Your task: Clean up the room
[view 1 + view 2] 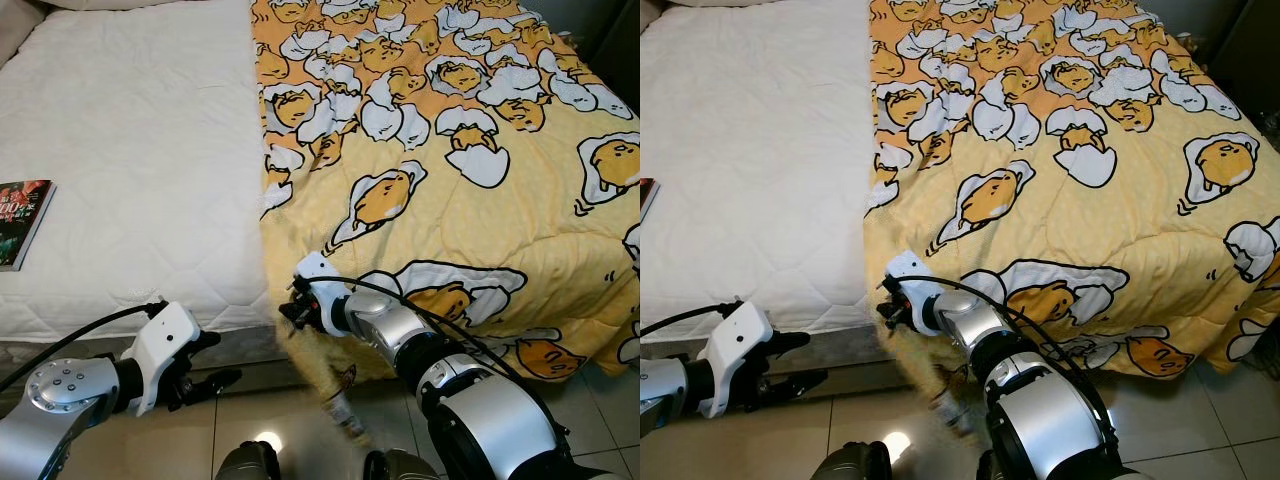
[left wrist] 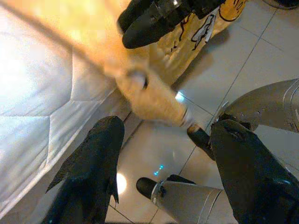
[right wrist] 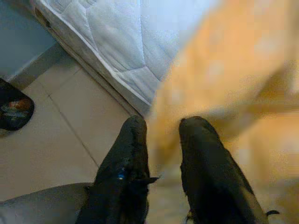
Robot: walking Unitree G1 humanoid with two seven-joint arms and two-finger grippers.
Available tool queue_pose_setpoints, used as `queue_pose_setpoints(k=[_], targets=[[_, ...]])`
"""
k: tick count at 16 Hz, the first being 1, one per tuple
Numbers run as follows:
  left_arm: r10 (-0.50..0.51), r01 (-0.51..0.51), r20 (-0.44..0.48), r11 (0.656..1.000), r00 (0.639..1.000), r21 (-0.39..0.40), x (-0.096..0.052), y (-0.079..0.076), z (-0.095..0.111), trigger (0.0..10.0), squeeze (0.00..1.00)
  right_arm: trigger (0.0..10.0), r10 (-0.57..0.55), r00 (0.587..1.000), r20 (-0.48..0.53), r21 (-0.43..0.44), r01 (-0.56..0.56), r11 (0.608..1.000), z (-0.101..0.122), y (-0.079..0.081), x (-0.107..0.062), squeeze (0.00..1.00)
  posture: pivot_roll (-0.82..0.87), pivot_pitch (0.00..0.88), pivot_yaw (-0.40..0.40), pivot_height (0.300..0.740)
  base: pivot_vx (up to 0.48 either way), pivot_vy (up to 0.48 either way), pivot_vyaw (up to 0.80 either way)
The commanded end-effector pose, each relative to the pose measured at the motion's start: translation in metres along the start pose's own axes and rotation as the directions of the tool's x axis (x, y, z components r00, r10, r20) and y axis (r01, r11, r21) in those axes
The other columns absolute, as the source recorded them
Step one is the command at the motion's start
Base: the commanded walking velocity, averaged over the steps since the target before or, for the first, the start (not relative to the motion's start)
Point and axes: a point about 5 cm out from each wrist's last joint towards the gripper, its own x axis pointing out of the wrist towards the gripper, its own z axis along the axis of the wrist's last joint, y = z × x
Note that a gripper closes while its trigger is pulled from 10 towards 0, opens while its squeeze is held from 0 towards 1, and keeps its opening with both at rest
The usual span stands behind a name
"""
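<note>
A yellow blanket [image 1: 440, 150] printed with white-and-yellow cartoon egg figures covers the right half of the bed, draping over its near edge toward the tiled floor [image 1: 590, 400]. The left half shows bare white quilted mattress [image 1: 130, 150], with a book [image 1: 22, 222] lying flat near its left edge.

The right pincer [image 1: 296, 308] is at the near edge of the bed, right where blanket meets mattress, its two black fingers [image 3: 131, 158] parted and holding nothing; a blurred corner of the blanket hangs below it toward the floor.

The left pincer [image 1: 215, 362] hovers low on the left, just in front of the mattress side, fingers [image 2: 88, 177] spread wide and holding nothing.
</note>
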Motion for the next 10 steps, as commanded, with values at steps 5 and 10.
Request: queue_pose_setpoints(k=[5,10], targets=[[-0.007,0.007,-0.012,1.0,1.0,0.005,0.004,-0.001,-0.002,10.0,0.0,10.0,0.232,0.97,0.075,0.02,-0.234,0.972,0.016,0.056,0.025,1.0,0.04,0.098,0.028,0.74,0.0,0.0,0.0],[0.029,-0.025,0.08,0.998,0.996,-0.051,0.016,0.004,0.004,10.0,0.0,10.0,0.034,0.98,0.194,0.114,-0.057,0.992,0.007,0.004,-0.005,1.0,0.0,0.039,0.04,0.74,0.0,0.0,0.0]])
